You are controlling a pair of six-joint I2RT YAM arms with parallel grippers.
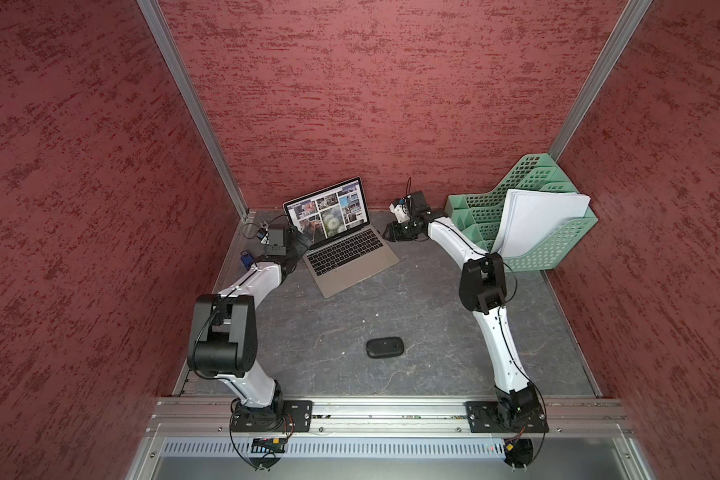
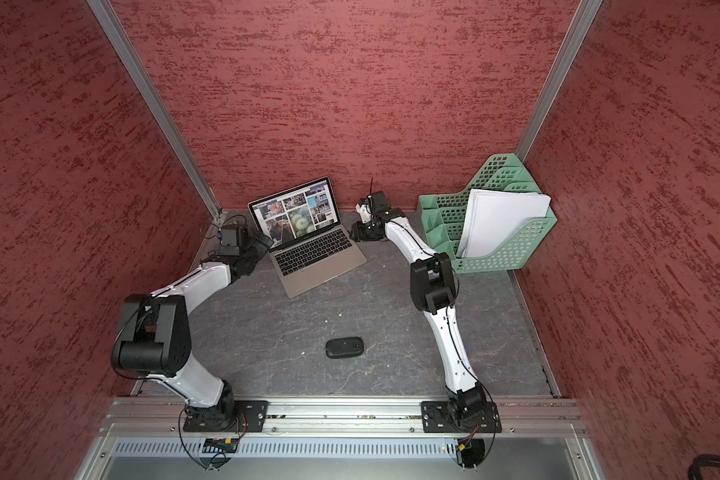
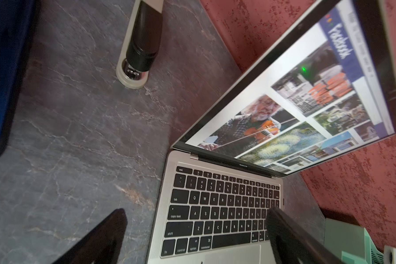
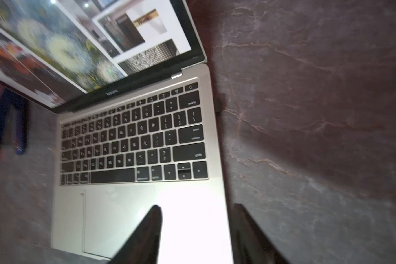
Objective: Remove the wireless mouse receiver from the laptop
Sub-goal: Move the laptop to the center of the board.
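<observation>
- Plainly, the right pincer (image 4: 197, 207) has its two black fingers (image 4: 151, 228) standing partly apart, with a gap between them and nothing pinched.
- They straddle the delete-key edge of the slim silver-grey laptop with black keys (image 4: 133, 141). One finger is over the bright palm rest, the other over the grey marbled tabletop (image 4: 318, 137) beside it. Neither touches the laptop.
- The wireless mouse receiver, a tiny dark stub (image 4: 218, 104), juts from that same laptop edge, level with the delete key. It is plugged in, blurred, and apart from the fingertips.
- The left pincer (image 3: 197, 209) is spread wide and empty. One finger is over the tabletop on the laptop's esc-key side, the other above the keyboard.
- Key legends that can be read:
  - in the left wrist view: esc, tab, caps lock, shift, fn, control, option, command and the QWERTY letters;
  - in the right wrist view: delete, enter, return, shift.
- The small name under the laptop's screen is too blurred to read. The screen shows a grid of photos under a blue banner with a white script word that I cannot make out. Orange block letters on one photo are also unreadable.
- A blue-and-black elongated object (image 1: 246, 259) lies near the laptop's esc-key side.
- A black oval mouse (image 1: 385, 347) (image 2: 344, 347) lies in front of the laptop's trackpad end, well apart, in both top views.
- A green lattice plastic file rack (image 1: 558, 245) holding white paper sheets (image 1: 545, 216) stands well off the laptop's delete-key side.
</observation>
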